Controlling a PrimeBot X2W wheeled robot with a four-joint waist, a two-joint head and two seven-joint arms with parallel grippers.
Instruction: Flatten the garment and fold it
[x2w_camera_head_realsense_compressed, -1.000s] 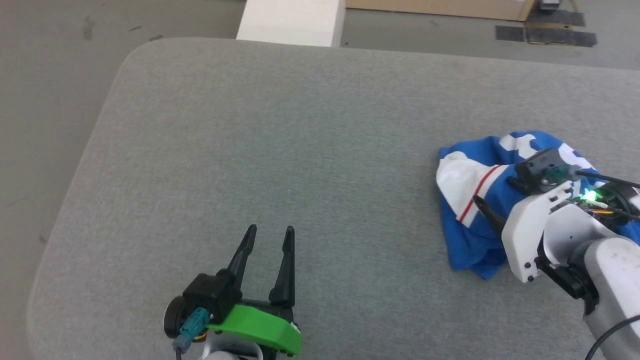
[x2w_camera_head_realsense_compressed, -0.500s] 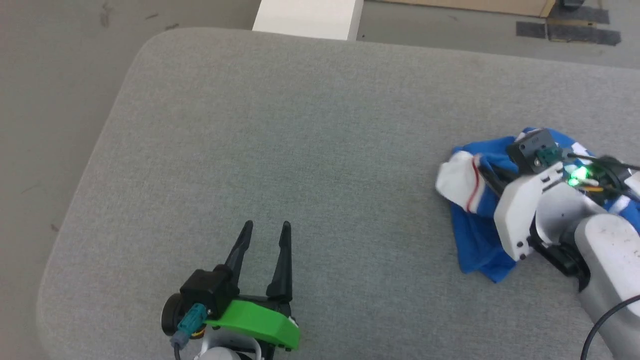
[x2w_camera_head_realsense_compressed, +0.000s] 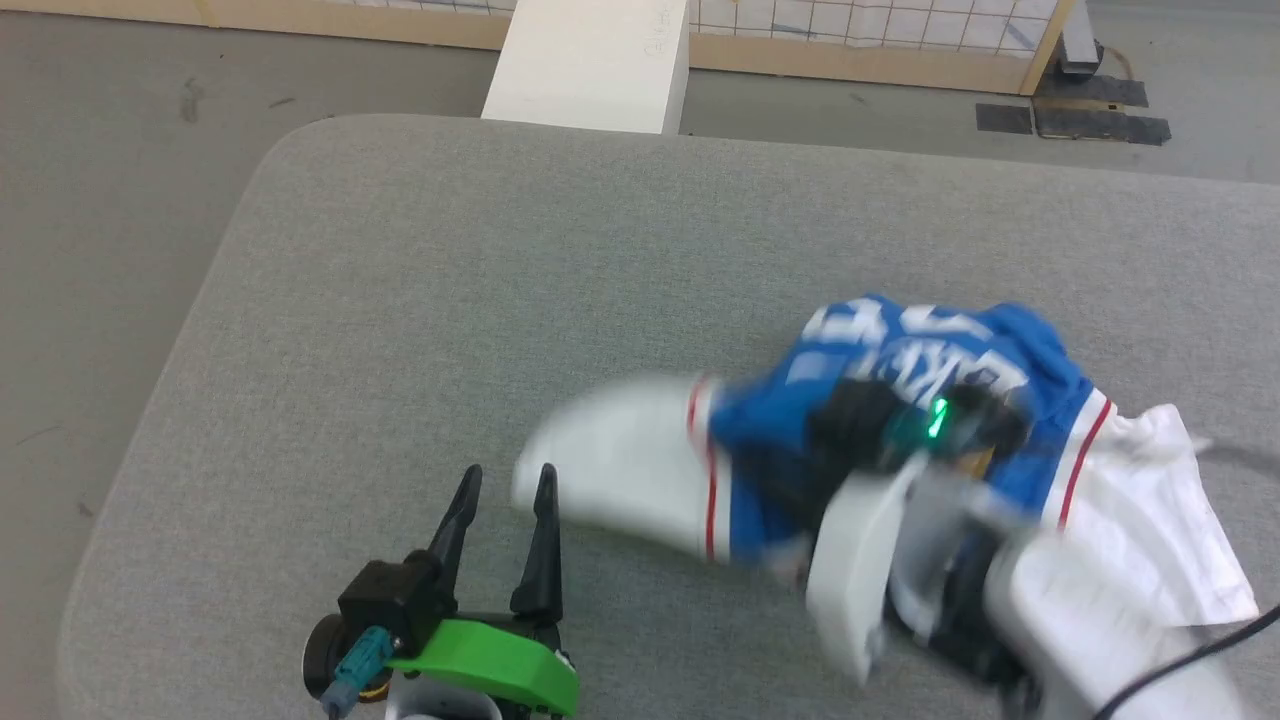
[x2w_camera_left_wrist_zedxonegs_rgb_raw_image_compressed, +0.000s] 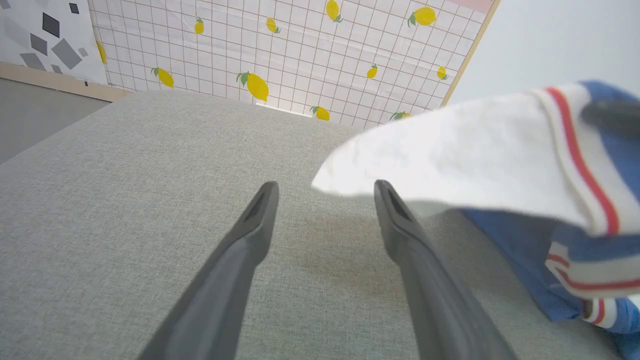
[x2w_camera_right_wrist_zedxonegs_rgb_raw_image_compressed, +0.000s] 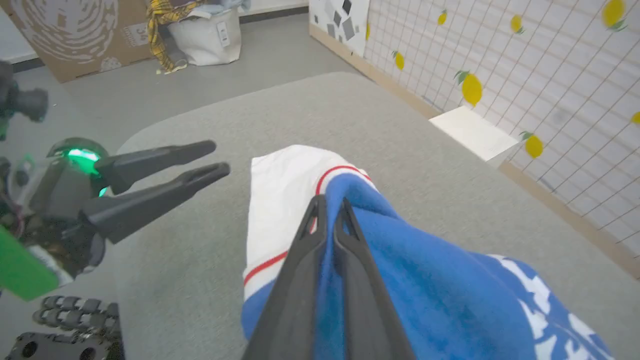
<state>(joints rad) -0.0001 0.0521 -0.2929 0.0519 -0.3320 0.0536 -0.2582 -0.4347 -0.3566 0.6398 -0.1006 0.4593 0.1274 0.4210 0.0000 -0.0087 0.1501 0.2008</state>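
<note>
A wide grey padded surface (x2w_camera_head_realsense_compressed: 400, 300) takes up most of the head view. At centre right of that frame is the garment (x2w_camera_head_realsense_compressed: 770, 430), a bright blue jersey with white lettering, bunched up rather than flat. One white sleeve (x2w_camera_head_realsense_compressed: 620, 460) with red-striped trim reaches toward lower centre and is blurred. More white cloth spreads at the far right.

At bottom centre of the right wrist view, the right pincer (x2w_camera_right_wrist_zedxonegs_rgb_raw_image_compressed: 332, 202) is clamped on a fold of the blue cloth, its two dark fingers pressed together. Its pale arm (x2w_camera_head_realsense_compressed: 870, 560) shows blurred at the lower right of the head view.

The left pincer (x2w_camera_head_realsense_compressed: 508, 478) sits at the lower left of the head view, fingers spread wide and holding nothing. In the left wrist view the white sleeve is raised off the surface near the right-hand fingertip; whether they touch I cannot tell.

Beyond the surface's far edge, at top centre, stands a white block (x2w_camera_head_realsense_compressed: 590, 60). A grid panel (x2w_camera_left_wrist_zedxonegs_rgb_raw_image_compressed: 300, 50) printed with lemons lines the back.
</note>
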